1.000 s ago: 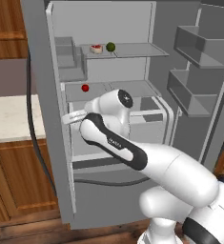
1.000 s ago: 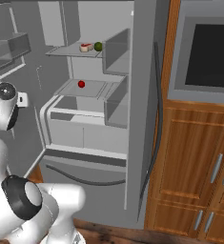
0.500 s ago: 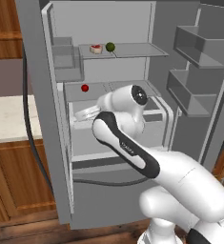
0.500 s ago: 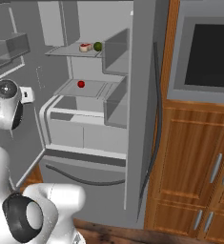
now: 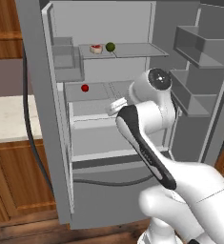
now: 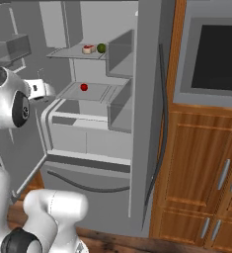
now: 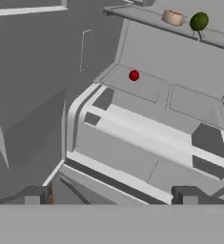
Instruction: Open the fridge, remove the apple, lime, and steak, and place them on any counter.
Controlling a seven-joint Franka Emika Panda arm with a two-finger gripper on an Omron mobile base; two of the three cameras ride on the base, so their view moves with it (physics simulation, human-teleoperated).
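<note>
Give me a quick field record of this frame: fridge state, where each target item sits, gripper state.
fridge: tall grey French-door fridge, both doors swung open, bottom drawer shut
apple: small round bright red apple, alone on the middle shelf
lime: small round dark green lime, on the top shelf
steak: flat red steak with white rim, top shelf, close beside the lime
counter: cream speckled stone counter, next to the fridge
gripper: two-finger gripper open, holding nothing, short of the shelves
task progress: fridge opened, no item removed yet

steak [image 5: 96,48] beside lime [image 5: 110,46], above apple [image 5: 85,88]
</note>
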